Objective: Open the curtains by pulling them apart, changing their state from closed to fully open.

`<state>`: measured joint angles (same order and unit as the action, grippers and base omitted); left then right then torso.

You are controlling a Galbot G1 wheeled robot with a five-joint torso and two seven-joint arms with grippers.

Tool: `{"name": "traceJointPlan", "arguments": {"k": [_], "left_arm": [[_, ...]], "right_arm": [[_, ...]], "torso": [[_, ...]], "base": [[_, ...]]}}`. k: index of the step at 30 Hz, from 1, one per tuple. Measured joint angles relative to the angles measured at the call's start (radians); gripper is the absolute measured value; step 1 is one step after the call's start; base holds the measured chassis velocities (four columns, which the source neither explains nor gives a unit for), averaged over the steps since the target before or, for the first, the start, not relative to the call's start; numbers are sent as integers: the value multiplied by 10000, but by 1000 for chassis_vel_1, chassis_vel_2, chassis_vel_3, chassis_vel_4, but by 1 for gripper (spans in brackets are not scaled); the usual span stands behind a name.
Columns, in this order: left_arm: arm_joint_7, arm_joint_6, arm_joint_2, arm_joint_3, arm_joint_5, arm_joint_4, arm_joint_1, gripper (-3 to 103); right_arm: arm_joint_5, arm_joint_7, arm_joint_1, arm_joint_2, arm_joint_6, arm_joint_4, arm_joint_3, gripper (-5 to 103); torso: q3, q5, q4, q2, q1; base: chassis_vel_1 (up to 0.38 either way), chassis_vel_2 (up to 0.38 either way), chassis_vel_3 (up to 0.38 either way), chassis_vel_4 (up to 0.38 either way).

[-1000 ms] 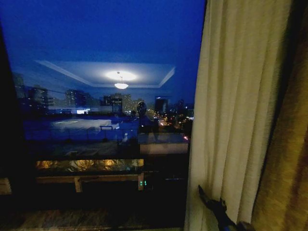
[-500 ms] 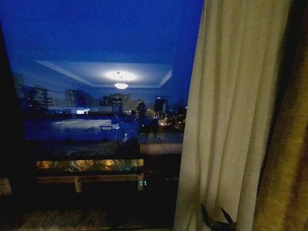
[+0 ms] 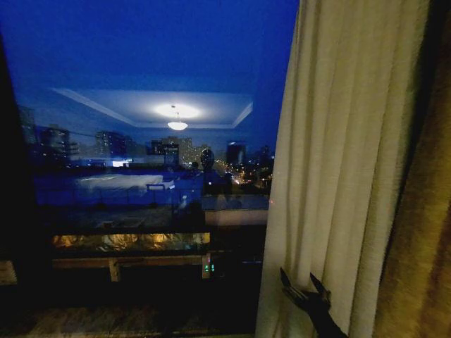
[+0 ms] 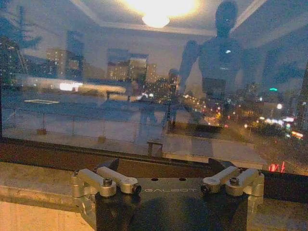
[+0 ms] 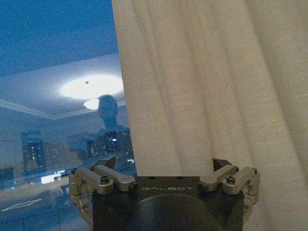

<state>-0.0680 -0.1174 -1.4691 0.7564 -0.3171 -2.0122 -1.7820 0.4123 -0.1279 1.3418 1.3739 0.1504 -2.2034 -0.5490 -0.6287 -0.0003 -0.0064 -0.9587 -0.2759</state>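
one sheer curtain (image 3: 331, 162), one golden drape (image 3: 423, 232), one window (image 3: 148, 155).

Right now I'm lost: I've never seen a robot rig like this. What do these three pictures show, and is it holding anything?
A two-armed wheeled robot faces a night window. The head view looks forward: the sheer cream curtain hangs bunched at the right beside a golden-brown drape, with the glass uncovered. The right gripper, open, reaches up against the curtain's inner edge. The other two pictures come from cameras on each wrist. The right wrist view shows that gripper facing the curtain; the left gripper, open and holding nothing, points at the window above the stone sill.
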Motion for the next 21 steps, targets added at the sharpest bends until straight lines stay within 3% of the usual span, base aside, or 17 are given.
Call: {"name": "traceJointPlan", "arguments": {"k": [9,15,18,19,21], "left_arm": [[4,28,8,35,132,-72,-74,100],[8,59,-109,-123,309,-130,-20,100],[8,66,-137,-157,342,-157,-6,100],[8,70,-154,-172,354,-183,-4,100],[8,71,-160,-172,356,-192,-4,100]], "right_arm": [[-82,232,-655,0,25,1231,214,101],[-41,388,-628,0,1,1205,278,77],[-56,376,-618,0,7,1264,340,71],[-178,366,-591,0,9,1401,407,60],[-243,366,-577,0,9,1457,431,60]], "torso": [[0,2,-3,0,0],[0,0,-3,0,0],[0,-1,-3,0,1],[0,0,-4,-1,0],[0,0,-3,-1,0]], "base": [[0,0,0,0],[0,0,0,0],[0,0,0,0],[0,0,0,0],[0,0,0,0]]}}
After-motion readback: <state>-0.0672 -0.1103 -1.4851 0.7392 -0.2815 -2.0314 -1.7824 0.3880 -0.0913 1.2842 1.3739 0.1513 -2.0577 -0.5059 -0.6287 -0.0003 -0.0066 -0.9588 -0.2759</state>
